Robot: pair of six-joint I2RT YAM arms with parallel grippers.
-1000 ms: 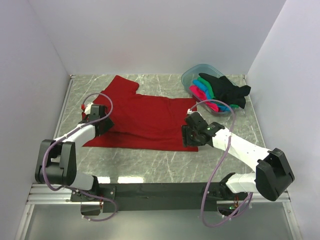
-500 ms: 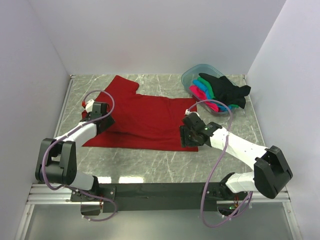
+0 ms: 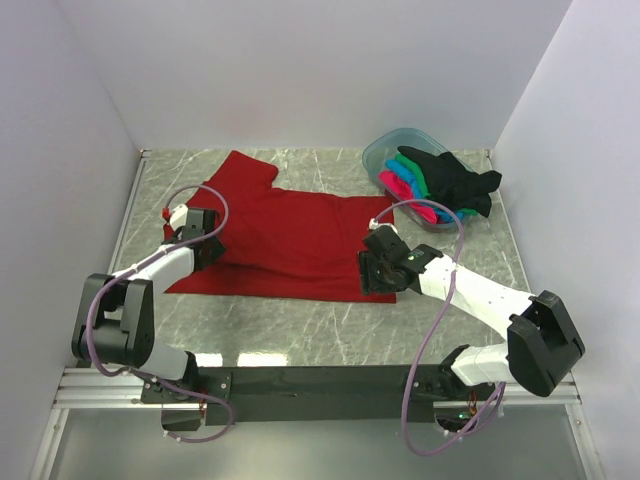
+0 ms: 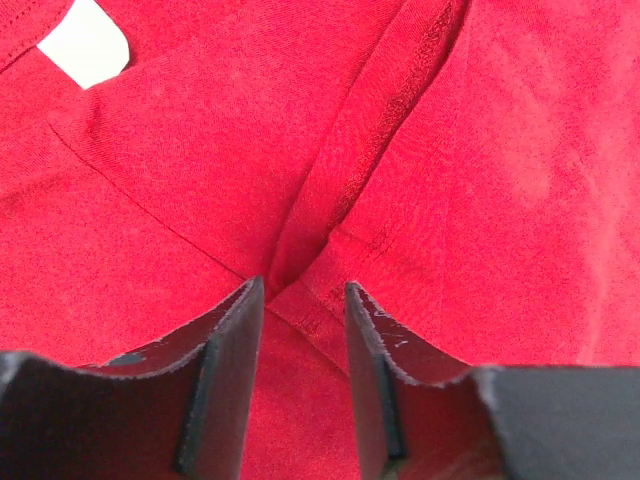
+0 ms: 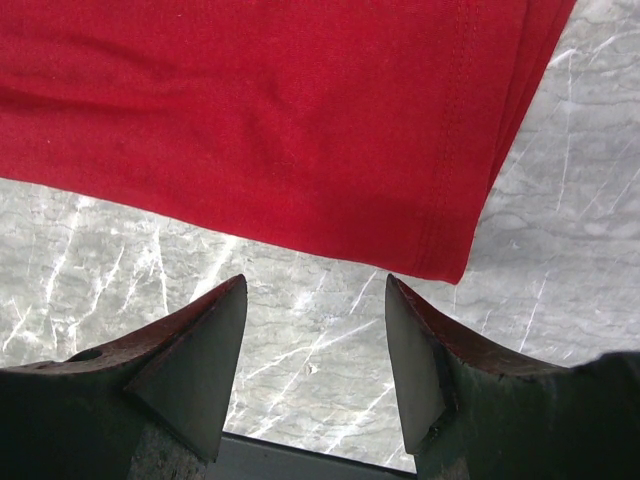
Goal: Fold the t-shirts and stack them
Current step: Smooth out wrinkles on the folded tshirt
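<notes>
Left claw (image 4: 300, 288) had narrowed since a second earlier, half-closed astride a seam ridge of the dark red shirt (image 3: 290, 235) lying on the table (image 3: 330, 330). Right claw (image 5: 315, 285) hung wide just off its hem corner. Both needed cloth pinched before lifting together.

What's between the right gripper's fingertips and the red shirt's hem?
Only bare marble table; the right wrist view shows the open right gripper short of the dark red t-shirt.

The left gripper (image 4: 300, 290) has crept a little farther across the dark red t-shirt (image 3: 300, 235), away from the near edge of the bench; its fingers (image 4: 225, 365) have drawn closer together; the right gripper (image 5: 315, 285) has edged slightly leftward by the hem.
</notes>
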